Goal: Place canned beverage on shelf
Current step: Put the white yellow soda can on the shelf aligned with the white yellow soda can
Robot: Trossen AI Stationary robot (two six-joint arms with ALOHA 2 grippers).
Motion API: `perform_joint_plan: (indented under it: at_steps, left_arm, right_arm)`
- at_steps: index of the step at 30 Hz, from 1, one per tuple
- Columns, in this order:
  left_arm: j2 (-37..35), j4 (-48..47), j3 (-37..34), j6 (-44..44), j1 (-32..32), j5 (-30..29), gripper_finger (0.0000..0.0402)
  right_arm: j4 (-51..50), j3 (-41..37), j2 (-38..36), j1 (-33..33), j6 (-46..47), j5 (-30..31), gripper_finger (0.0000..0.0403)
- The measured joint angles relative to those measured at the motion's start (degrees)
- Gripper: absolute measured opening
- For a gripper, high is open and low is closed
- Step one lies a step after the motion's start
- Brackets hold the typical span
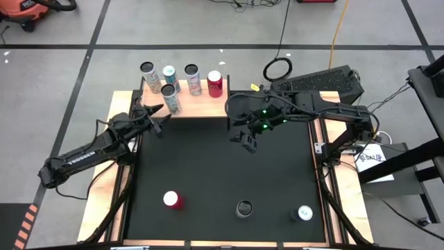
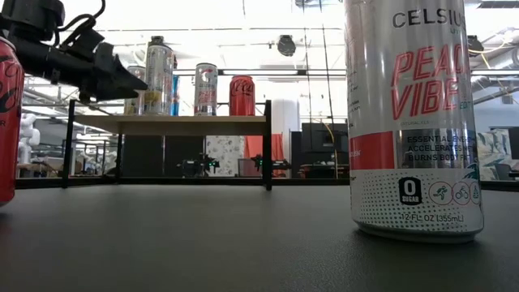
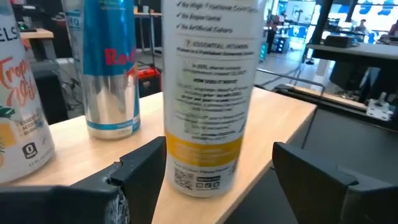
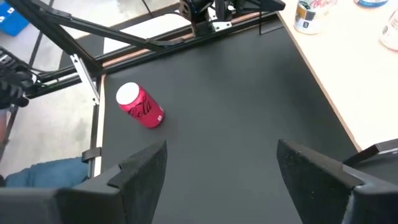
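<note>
A can (image 1: 171,98) with a yellow band is standing on the front edge of the shelf (image 1: 201,107), between the released fingers of the left end effector (image 1: 158,115), which are sitting on either side without touching it. Four more cans are lining up behind it on the shelf. The right end effector (image 1: 248,138) is hovering released over the black tabletop (image 1: 208,167), holding nothing. Near the front edge, three cans are waiting upright: red (image 1: 172,200), dark (image 1: 244,208) and silver (image 1: 304,214).

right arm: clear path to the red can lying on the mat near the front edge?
Probably yes. The right gripper hangs open above bare black table; the red can stands alone, nothing between them, though it lies toward the left side.
</note>
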Motion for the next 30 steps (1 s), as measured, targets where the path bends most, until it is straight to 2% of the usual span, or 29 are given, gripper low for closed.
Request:
perform_joint_plan:
  at_steps: [8,13,19,22,30]
  left_arm:
    - [-0.4,-5.5,3.5,-1.4,-2.2,2.5,0.0293]
    - [-0.4,-5.7,3.5,-2.9,-4.0,7.1,0.0293]
    - [0.5,-5.6,3.5,-2.9,-5.1,6.9,0.0293]
    - [1.8,-3.0,3.5,-2.5,-5.1,4.9,0.0293]
    - [7.2,5.9,3.5,-1.5,-5.1,4.9,0.0293]
  right_arm:
    - [-0.1,0.0,0.4,0.0,-0.4,-0.1,0.0286]
    - [-0.1,0.0,0.4,0.0,-0.4,-0.2,0.0286]
    - [-0.1,0.0,0.4,0.0,-1.2,-0.2,0.0286]
    - [0.4,0.0,0.4,0.0,-1.3,-0.2,0.0286]
    - [0.7,0.0,0.5,0.0,-1.3,-0.2,0.0286]
